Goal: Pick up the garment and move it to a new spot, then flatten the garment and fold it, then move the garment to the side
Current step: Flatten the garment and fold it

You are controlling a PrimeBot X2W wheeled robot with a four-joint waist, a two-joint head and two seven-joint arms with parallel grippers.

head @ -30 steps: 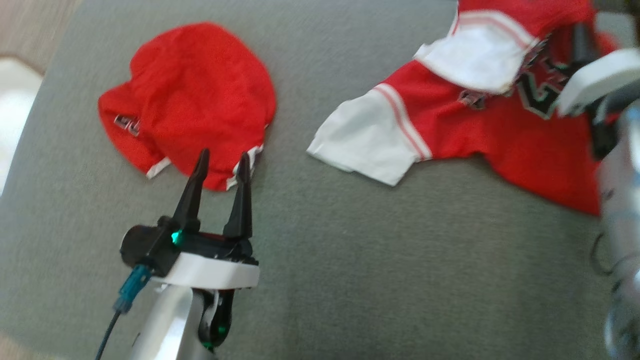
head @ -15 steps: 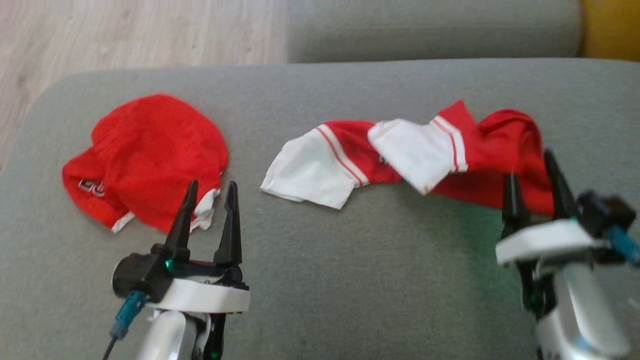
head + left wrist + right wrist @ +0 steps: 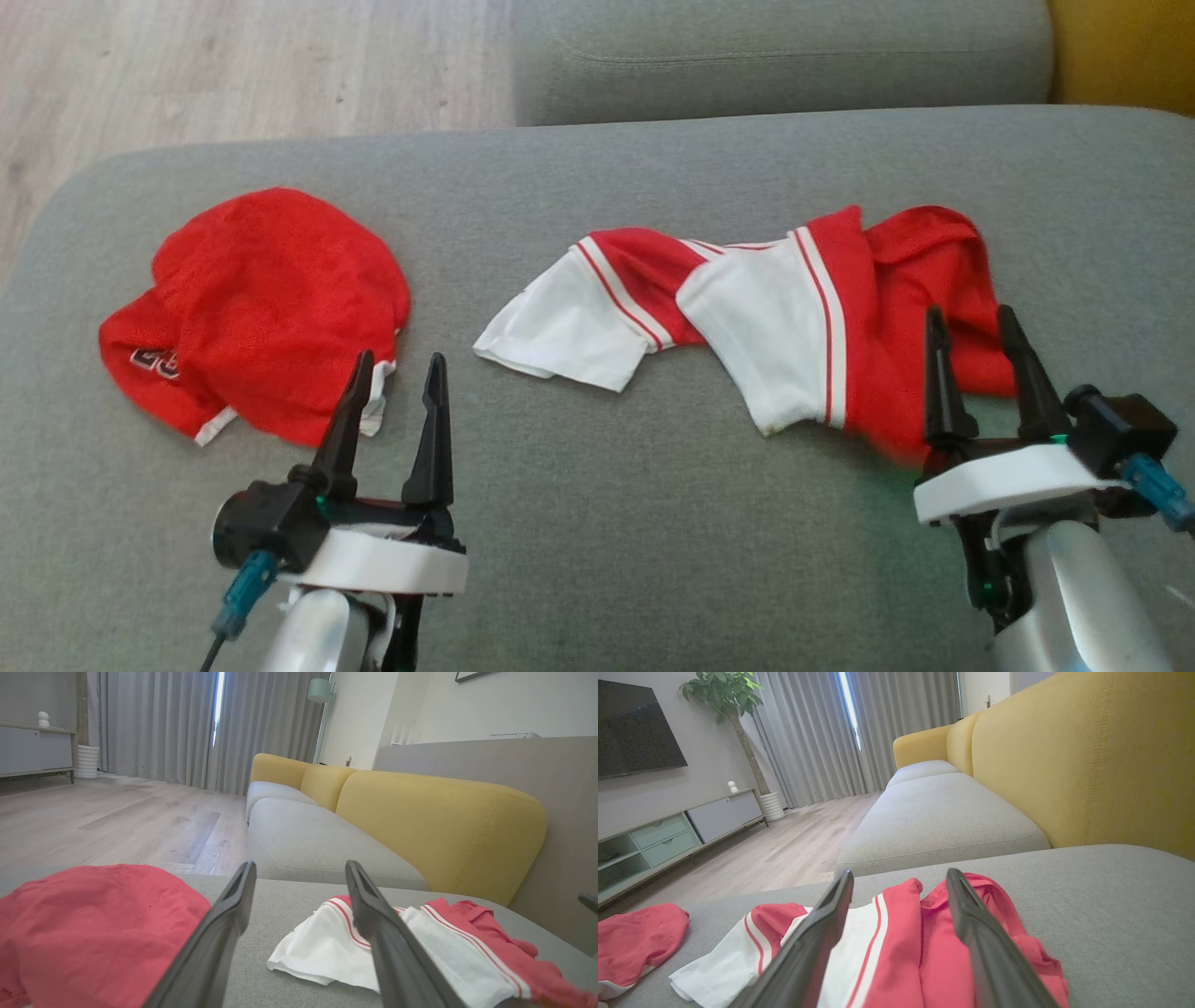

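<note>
Both jaws spread wide, holding nothing. My left gripper [image 3: 400, 359] sits near the red cloth [image 3: 261, 299]; right gripper [image 3: 969, 315] at the near edge of the crumpled red-and-white shirt [image 3: 794, 327], lying on the grey sofa seat [image 3: 607, 523].

- Seat cushion [image 3: 653, 523]: grey fabric, nearest.
- Second cushion [image 3: 775, 56]: grey, beyond it across a seam.
- Backrests [image 3: 1087, 756]: yellow, along the cushions.
- Red bundle [image 3: 271, 299]: crumpled, white trim and a small emblem at its edge, lying on the near cushion's left part.
- Floor [image 3: 233, 75]: pale wood planks.
- Curtains [image 3: 163, 723]: grey, full length, one bright slit.
- TV [image 3: 635, 728]: dark, on the wall.
- Cabinet [image 3: 668, 830]: low, with pale green drawers and a white figurine [image 3: 732, 786] on top.
- Plant [image 3: 724, 695]: leafy, in a white ribbed pot [image 3: 773, 806] beside the cabinet.
- Lamp [image 3: 319, 689]: mint shade.
</note>
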